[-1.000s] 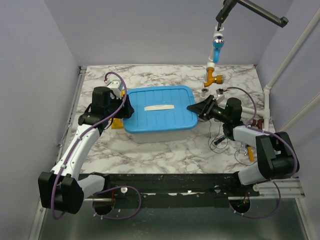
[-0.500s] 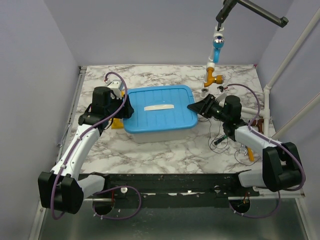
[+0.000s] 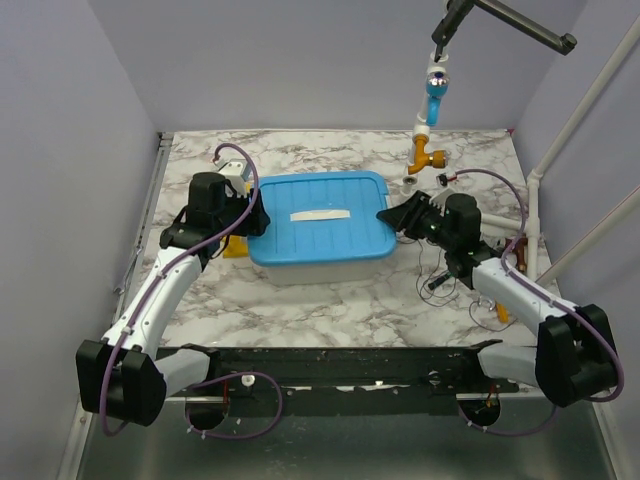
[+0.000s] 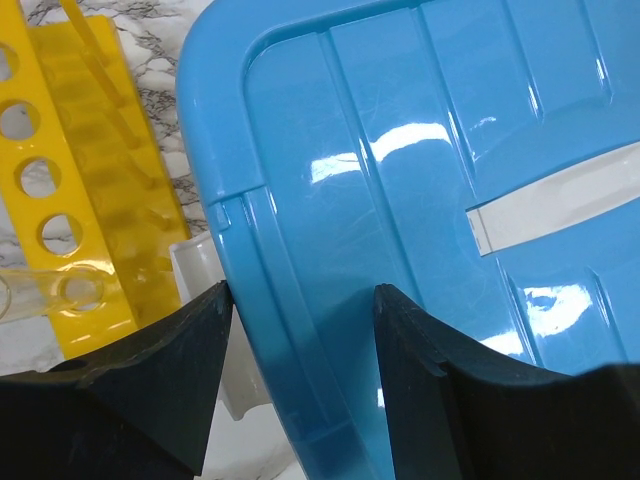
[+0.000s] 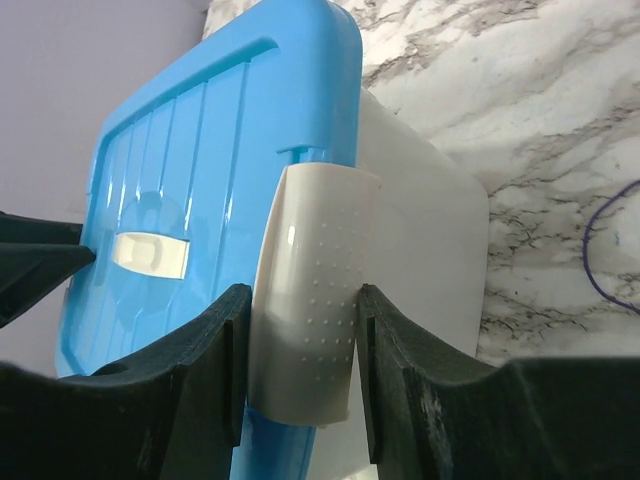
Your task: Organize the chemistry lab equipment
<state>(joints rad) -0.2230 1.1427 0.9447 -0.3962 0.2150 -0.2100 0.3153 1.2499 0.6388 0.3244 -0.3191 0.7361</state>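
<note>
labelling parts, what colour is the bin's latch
White; the latch shows best in the right wrist view.

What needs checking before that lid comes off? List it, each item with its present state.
1. Right gripper around white latch: ok, fingers against both sides.
2. Left gripper on blue lid rim: cannot tell; jaws straddle it, contact unclear.
3. Lid lying flat on white bin: ok.
4. Yellow tube rack clear of left gripper: cannot tell; it lies right beside the outer finger.
5. Small loose items clear of right arm: cannot tell; they lie close beside it.
</note>
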